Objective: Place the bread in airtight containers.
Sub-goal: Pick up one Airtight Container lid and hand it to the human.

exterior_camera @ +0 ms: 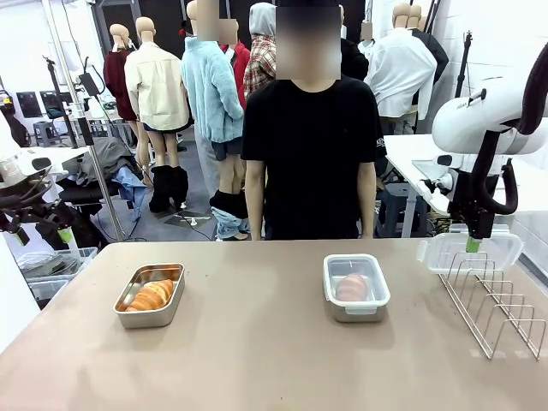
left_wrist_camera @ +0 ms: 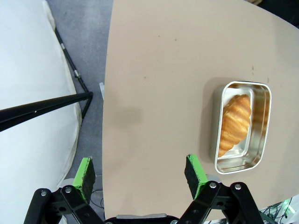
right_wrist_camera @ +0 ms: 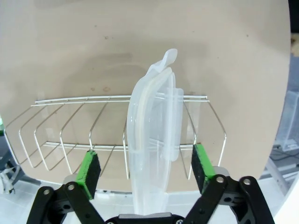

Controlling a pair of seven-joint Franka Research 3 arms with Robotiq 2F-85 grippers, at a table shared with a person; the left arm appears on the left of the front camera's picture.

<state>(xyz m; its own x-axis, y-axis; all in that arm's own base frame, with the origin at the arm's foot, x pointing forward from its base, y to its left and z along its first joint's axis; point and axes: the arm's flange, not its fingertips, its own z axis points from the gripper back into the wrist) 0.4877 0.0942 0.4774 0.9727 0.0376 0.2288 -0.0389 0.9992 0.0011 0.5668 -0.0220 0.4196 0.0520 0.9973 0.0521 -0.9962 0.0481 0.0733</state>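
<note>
1. The right hand [right_wrist_camera: 145,168] hangs over the wire rack [right_wrist_camera: 60,135] at the right end of the bench [exterior_camera: 257,342], its green-padded fingers [right_wrist_camera: 88,169] spread wide on either side of a clear plastic lid [right_wrist_camera: 154,140]. The pads stand apart from the lid, so the hand is released and grasps nothing.
2. The lid stands on edge in the last slots of the rack, with one clip tab sticking up at its top. In the front view it shows as a clear lid [exterior_camera: 469,253] leaning at the far end of the rack [exterior_camera: 497,304], with the right hand [exterior_camera: 473,244] just above it.
3. The left hand [left_wrist_camera: 140,172] is also released, its two pads well apart with nothing between them. It hovers over the left edge of the bench [left_wrist_camera: 154,70], partly above the floor beside it.
4. Beyond the left hand, an open steel container [left_wrist_camera: 261,93] sits on the bench with one croissant [left_wrist_camera: 233,123] lying inside it. In the front view this container [exterior_camera: 128,315] is on the left side, with its croissant [exterior_camera: 152,295] uncovered.
5. Near the middle right of the bench, well apart from the first, a second container [exterior_camera: 354,310] holds the other croissant [exterior_camera: 351,288] under a clear lid already on top.
6. A person [exterior_camera: 312,154] in a black shirt stands at the far side, arms down.
</note>
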